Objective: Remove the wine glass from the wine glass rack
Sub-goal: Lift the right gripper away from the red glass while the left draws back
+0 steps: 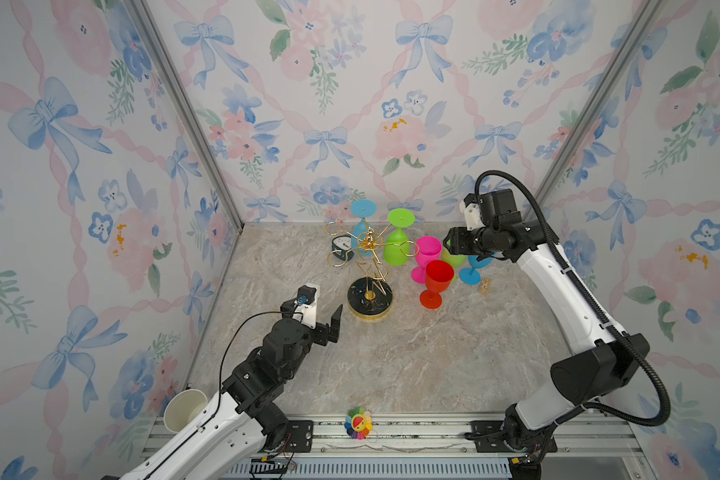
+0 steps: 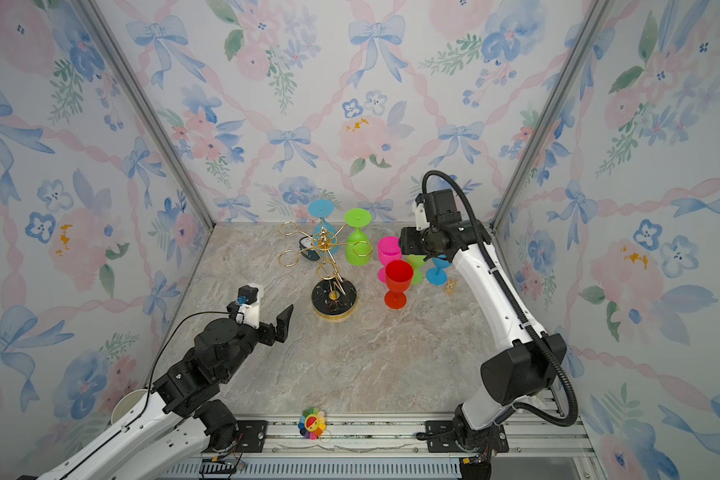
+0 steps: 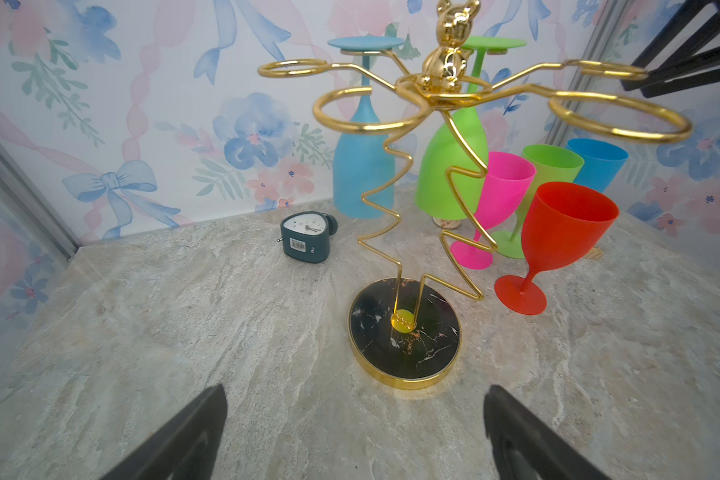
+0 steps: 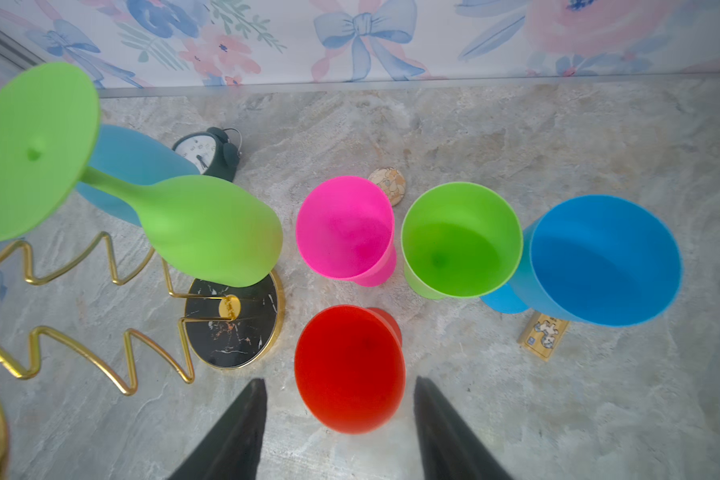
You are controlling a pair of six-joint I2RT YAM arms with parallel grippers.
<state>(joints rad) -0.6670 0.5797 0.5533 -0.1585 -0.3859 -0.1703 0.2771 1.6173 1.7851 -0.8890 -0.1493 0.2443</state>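
Upright green glass (image 1: pixel 456 261) & blue glass (image 1: pixel 470 275) half behind R arm (image 1: pixel 558 282); paper cup (image 1: pixel 181 409) partly behind L arm (image 1: pixel 208 432)

The sticker (image 3: pixel 297 244) on the clock (image 3: pixel 305 237) is too blurred to read.

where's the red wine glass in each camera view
A top view: red glass stands upright, right of the rack's black base.
A top view: same, right of that base.
Left wrist: beside the base, nearer than the pink glass; red glass.
Right wrist: seen from above, beside the base.
Shared landmark: the black marbled base.
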